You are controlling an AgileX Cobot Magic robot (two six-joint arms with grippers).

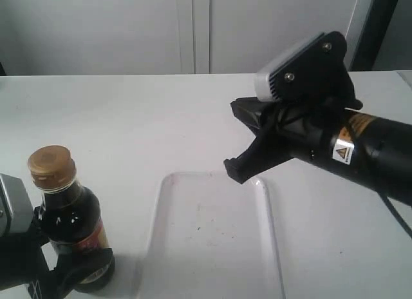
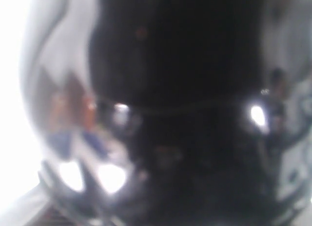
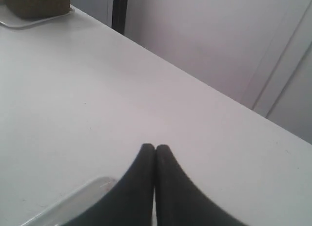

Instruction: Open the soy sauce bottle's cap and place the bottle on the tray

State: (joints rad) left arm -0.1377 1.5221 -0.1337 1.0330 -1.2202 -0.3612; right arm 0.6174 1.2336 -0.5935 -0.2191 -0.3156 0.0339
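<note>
Clamping soy sauce bottle (image 1: 67,215) low at 8 o'clock: left end effector (image 1: 80,263). Slick, fragile glass (likely bottom-heavy); right end effector (image 3: 155,149) pinched shut, empty. Grab ridged cap (image 1: 50,163).

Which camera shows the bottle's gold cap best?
The exterior view: the cap sits whole on the soy sauce bottle. Left wrist shows only blurred dark glass; right wrist, no cap.

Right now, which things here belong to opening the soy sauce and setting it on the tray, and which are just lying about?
For the job: small clear glass soy sauce bottle of dark liquid; round golden ridged metal cap, on its neck; flat rectangular white plastic tray.
Lying about: brown box-like thing in the right wrist view, cropped, unidentifiable.
</note>
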